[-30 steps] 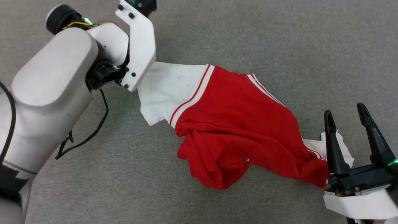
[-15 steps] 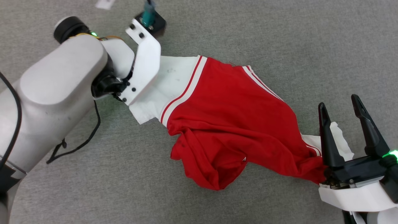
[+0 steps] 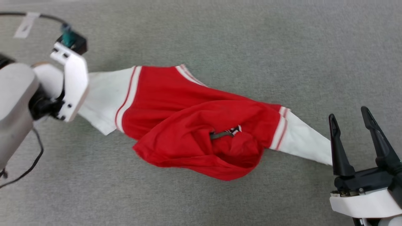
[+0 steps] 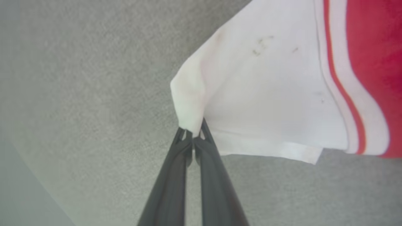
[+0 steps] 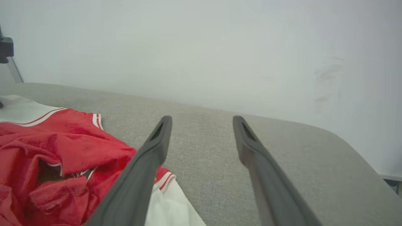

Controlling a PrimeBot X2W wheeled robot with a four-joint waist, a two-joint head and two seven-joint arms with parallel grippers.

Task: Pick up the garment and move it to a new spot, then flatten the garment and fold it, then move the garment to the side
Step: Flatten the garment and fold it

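Garment sleeve is pinched in your left claw; lift slowly, the bite seems shallow; right claw gapes beside the other sleeve.

Your left gripper is pinching a white sleeve corner of the garment, fingers pressed together; your right gripper is hovering just beside its opposite sleeve, fingers spread.

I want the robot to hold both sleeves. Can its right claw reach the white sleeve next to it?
Probably yes. The right gripper is open, and the white sleeve lies on the grey surface just beside it, nothing between them. It needs to come down to the sleeve, not just shift sideways.
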